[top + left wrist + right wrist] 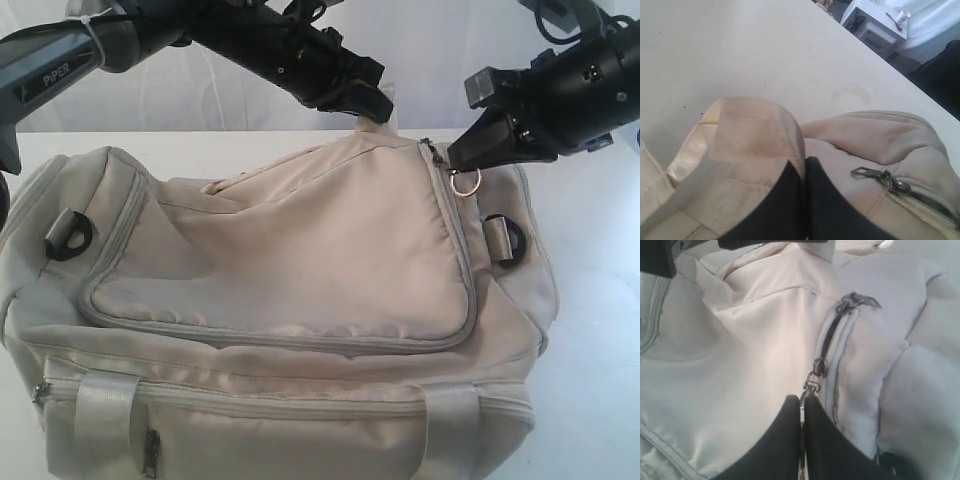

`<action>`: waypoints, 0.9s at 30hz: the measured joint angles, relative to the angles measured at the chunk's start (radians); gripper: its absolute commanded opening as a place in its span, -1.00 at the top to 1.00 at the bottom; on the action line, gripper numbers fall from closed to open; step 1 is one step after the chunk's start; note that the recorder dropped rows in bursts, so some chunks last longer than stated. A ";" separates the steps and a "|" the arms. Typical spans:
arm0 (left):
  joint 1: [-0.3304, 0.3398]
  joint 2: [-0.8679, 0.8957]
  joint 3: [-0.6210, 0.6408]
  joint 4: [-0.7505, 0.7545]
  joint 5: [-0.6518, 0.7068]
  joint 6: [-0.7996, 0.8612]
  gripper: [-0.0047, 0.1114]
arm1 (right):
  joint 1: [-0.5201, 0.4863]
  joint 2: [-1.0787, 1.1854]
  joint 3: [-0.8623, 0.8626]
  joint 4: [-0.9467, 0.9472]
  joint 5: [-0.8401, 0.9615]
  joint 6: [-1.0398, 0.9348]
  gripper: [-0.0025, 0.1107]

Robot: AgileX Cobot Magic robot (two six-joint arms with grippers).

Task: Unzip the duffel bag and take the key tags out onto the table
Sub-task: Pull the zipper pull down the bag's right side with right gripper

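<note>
Duffel bag (300, 240) lies broadside on white tabletop (600, 300), key tags not in sight, left gripper (804, 165) clamped tight on webbing strap (755, 130), right gripper (802, 402) pinched closed on zipper pull (815, 374); risk: slack fabric bunching at the zip's corner jams it and the pull slips free

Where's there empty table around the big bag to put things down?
The table is bare right of the duffel bag, out to the picture's edge, and in a strip behind it. It's crowded over the bag's top: the left fingers pinch a strap, the right fingers pinch the zipper pull.
</note>
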 measured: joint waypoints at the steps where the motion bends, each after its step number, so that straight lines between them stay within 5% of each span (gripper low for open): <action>1: 0.000 0.000 0.000 0.000 0.000 0.000 0.92 | 0.000 -0.010 0.012 0.000 -0.002 0.000 0.96; 27: 0.000 0.000 0.000 0.000 -0.004 -0.019 0.92 | 0.000 -0.310 0.362 -0.010 0.018 0.014 0.96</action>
